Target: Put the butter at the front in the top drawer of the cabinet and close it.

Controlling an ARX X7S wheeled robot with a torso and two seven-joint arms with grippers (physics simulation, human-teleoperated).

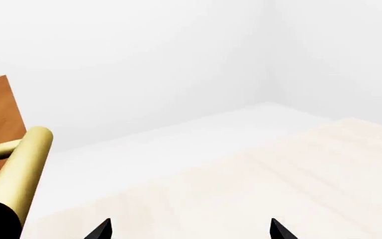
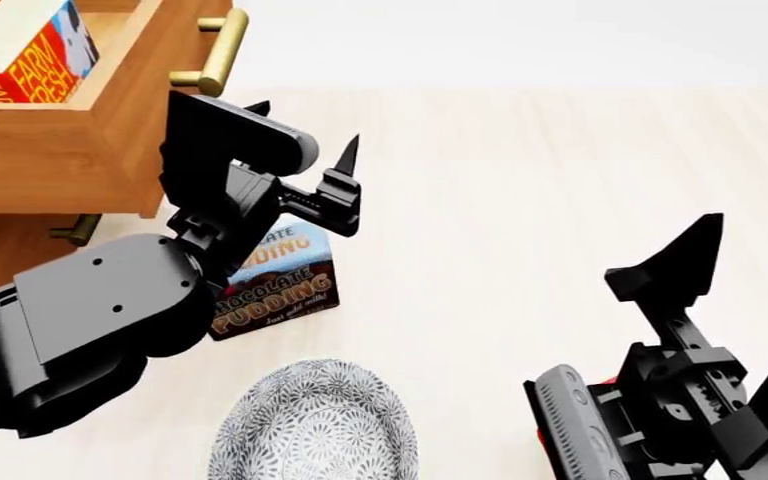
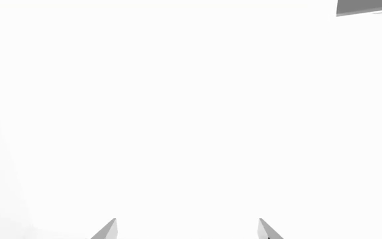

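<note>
— Butter [image 2: 31, 55]? From the head view, it lies inside the pulled-out top drawer [image 2: 117, 110] of the cabinet [image 2: 11, 170], at the table's [image 2: 518, 180] far left corner.

— And the grippers?

— Left gripper [image 2: 307, 150] spread, empty, beside the brass handle [image 2: 217, 52], above the pudding box [image 2: 277, 285]. Wrist views: right gripper [image 3: 187, 229] also spread, empty.

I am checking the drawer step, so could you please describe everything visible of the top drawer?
The top drawer is orange-brown wood with a brass bar handle on two posts. It stands pulled open, cut off by the head view's upper left edge. A butter carton lies inside. The left end effector, open, hovers just beside the drawer front, not gripping the handle.
</note>
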